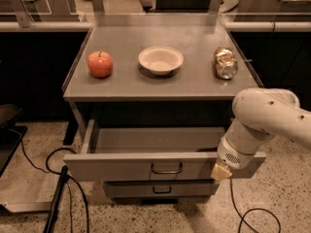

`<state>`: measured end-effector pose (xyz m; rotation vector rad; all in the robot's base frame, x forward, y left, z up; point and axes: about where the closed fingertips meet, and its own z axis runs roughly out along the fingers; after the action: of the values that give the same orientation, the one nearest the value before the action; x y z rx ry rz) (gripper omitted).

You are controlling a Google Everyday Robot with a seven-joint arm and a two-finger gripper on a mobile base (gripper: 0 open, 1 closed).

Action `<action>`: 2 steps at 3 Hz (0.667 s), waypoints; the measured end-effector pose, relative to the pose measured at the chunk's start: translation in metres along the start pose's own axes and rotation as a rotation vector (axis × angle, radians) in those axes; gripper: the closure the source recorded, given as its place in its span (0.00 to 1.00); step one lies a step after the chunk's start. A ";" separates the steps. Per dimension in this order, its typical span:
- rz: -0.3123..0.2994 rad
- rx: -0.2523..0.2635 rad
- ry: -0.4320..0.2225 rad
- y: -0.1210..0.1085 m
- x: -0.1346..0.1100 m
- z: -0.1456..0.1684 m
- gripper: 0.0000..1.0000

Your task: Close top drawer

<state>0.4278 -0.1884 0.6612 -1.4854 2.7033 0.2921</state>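
The top drawer (131, 166) is pulled out under the grey cabinet top. Its inside looks empty. Its wide flat grey front has a small dark wire handle (166, 168) at the centre. My gripper (221, 171) hangs from the white arm (265, 118) that comes in from the right. It sits in front of the right end of the drawer front, at or just before the panel. A narrower drawer front (160, 189) with a like handle shows below.
On the cabinet top (160, 81) sit a red apple (100, 64), a white bowl (161, 60) and a tipped can (225, 63). Black cables (63, 178) trail over the speckled floor at left, and another cable (252, 215) at right. Dark counters stand behind.
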 end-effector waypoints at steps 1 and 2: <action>-0.014 0.022 -0.002 -0.008 -0.007 -0.001 1.00; -0.014 0.022 -0.002 -0.008 -0.007 -0.001 0.82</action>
<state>0.4386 -0.1869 0.6616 -1.4969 2.6842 0.2620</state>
